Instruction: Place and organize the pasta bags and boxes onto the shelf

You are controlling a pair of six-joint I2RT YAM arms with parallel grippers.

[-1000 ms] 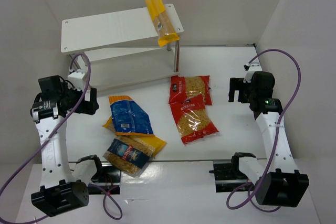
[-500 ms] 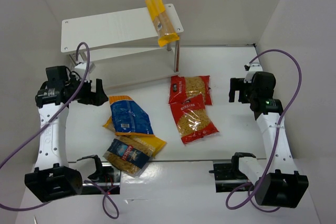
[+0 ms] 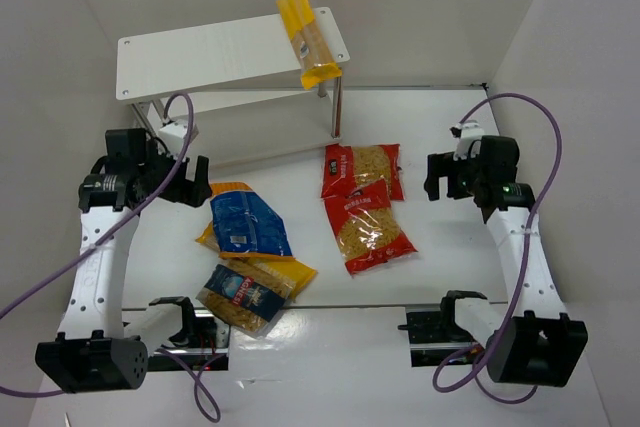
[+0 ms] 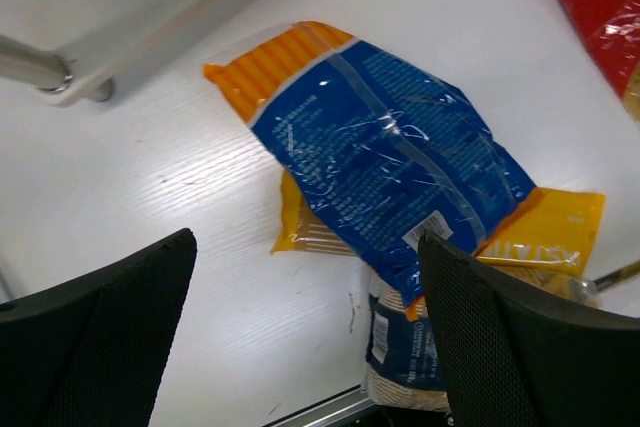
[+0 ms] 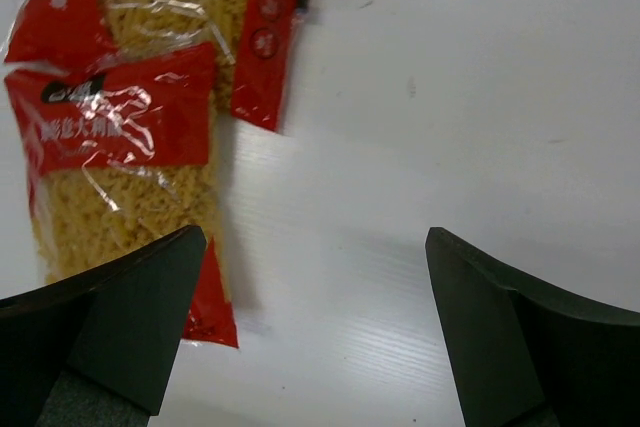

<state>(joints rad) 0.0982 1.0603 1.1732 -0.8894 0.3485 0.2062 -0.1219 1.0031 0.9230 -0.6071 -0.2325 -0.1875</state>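
The white shelf [image 3: 210,55] stands at the back left, with one yellow spaghetti pack [image 3: 306,39] lying across the right end of its top board. The blue yellow-edged bag [image 3: 244,221] lies on the table, overlapping the clear blue-labelled bag [image 3: 243,293]. Both show in the left wrist view, the blue bag [image 4: 400,162] above the clear bag [image 4: 405,352]. Two red windowed bags [image 3: 362,168] [image 3: 372,228] overlap at the centre right and also show in the right wrist view [image 5: 115,137]. My left gripper [image 3: 194,183] [image 4: 305,332] is open and empty, just left of the blue bag. My right gripper [image 3: 436,177] [image 5: 315,312] is open and empty, right of the red bags.
White walls close in the table on three sides. The shelf's lower board and a metal leg [image 4: 40,72] show at the upper left of the left wrist view. Both arms' purple cables [image 3: 540,147] loop above the table sides.
My left arm has swung right and forward, bringing its gripper close to the blue bag. My right gripper has shifted slightly left toward the red bags. The packs have not moved.
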